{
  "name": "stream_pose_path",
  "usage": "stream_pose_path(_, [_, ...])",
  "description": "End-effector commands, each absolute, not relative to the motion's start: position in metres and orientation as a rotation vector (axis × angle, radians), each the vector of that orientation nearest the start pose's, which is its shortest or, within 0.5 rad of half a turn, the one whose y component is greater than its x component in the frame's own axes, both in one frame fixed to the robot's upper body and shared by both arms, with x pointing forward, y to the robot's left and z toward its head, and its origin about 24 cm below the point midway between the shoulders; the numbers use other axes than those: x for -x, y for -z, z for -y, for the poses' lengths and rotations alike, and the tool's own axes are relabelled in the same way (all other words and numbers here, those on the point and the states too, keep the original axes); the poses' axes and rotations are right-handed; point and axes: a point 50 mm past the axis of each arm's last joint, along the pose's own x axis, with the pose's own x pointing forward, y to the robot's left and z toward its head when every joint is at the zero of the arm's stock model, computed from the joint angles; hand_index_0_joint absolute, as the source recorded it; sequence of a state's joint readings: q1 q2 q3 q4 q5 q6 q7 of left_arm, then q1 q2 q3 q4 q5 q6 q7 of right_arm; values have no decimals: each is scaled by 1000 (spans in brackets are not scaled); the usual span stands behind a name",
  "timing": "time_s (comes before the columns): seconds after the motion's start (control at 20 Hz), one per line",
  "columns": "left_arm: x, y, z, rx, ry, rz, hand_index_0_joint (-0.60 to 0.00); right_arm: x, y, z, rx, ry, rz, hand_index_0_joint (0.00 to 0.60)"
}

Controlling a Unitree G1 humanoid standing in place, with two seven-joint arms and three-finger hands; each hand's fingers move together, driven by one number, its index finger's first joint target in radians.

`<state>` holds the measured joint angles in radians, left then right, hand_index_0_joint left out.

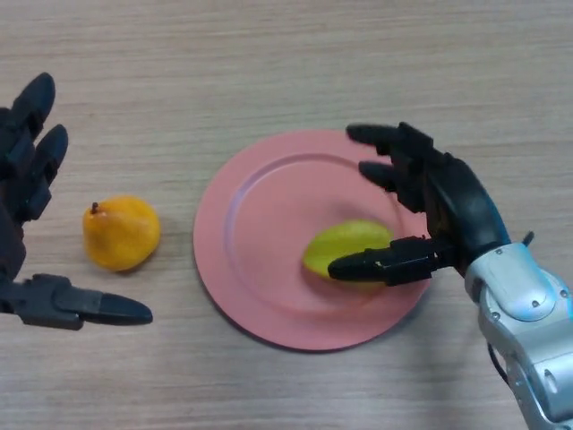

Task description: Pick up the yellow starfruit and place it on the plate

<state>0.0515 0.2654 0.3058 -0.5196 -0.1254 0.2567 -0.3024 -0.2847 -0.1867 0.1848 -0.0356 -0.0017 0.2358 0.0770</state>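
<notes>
The yellow-green starfruit [345, 244] lies on the pink plate [260, 237], in its right half. My right hand [448, 202] hovers over the plate's right edge with its fingers curled and only partly open. Its thumb crosses the fruit's lower right side and the fingers curve above the fruit, apart from it. At the left edge of the head view my left hand [22, 179] is open above the table, nothing in it.
An orange pear-shaped fruit [121, 233] sits on the wooden table [286, 63] left of the plate, between my left hand's fingers and thumb but apart from both.
</notes>
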Motion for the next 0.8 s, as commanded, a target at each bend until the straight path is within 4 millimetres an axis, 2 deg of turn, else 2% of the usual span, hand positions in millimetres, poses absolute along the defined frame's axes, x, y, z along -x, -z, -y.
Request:
stream_pose_path(0.05, [-215, -171, -226, -307, 58, 420, 0, -297, -143, 123, 178, -268, 277, 0])
stream_pose_path(0.25, [-215, -178, -218, -294, 63, 426, 0, -268, -170, 146, 91, -216, 360, 0])
stream_pose_path(0.5, [-219, -181, -207, -282, 92, 393, 0, -222, -175, 182, 134, -170, 364, 0])
stream_pose_path(0.65, [-222, -181, -205, -293, 94, 385, 0, -214, -177, 189, 246, -169, 340, 0])
stream_pose_path(0.8, [-224, -191, -207, -273, 82, 442, 0, -211, -187, 187, 315, -188, 371, 0])
